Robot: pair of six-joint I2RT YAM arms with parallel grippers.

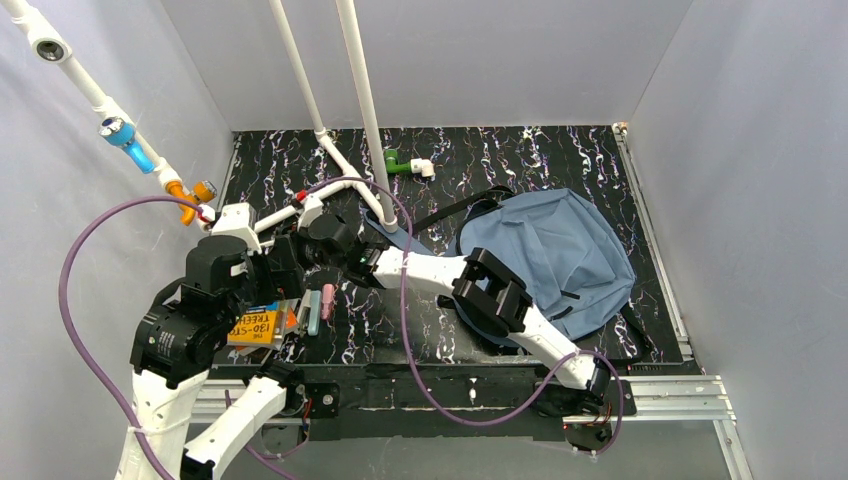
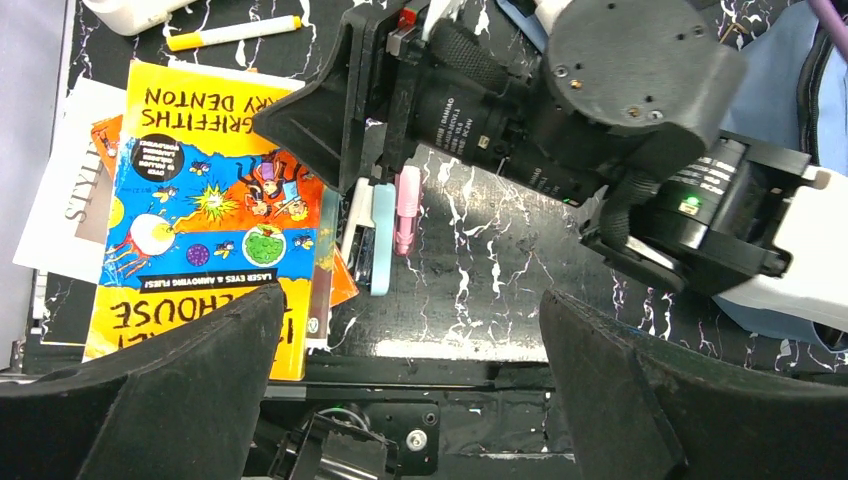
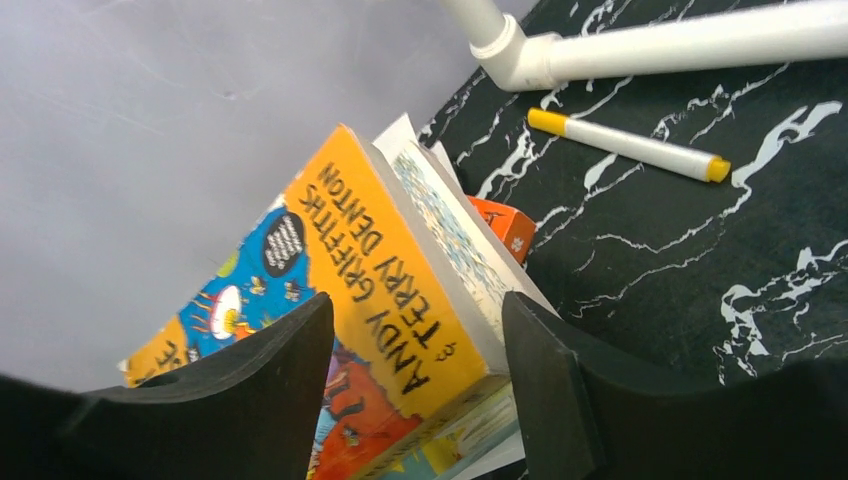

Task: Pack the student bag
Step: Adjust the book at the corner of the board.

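One student bag (image 1: 550, 250) lies flat on the right half of the table (image 1: 480, 160), well apart from the one yellow book (image 3: 360, 260) at the left. The right gripper (image 3: 415, 300) straddles that book; I cannot tell whether it pinches. The left gripper (image 2: 410, 305) hangs spread wide and empty. One yellow-capped marker (image 3: 630, 145), one pink pen (image 2: 407, 208) and one pale blue pen (image 2: 382, 240) lie near the book.

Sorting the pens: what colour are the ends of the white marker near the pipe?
Yellow at both ends of the marker, clearest in the right wrist view.

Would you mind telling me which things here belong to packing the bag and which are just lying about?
Job, likely: student bag, Griffiths-Denton paperback, yellow-capped marker, pink stick, pale-blue stick.
Lying about: white pipe frame, green pipe fitting.
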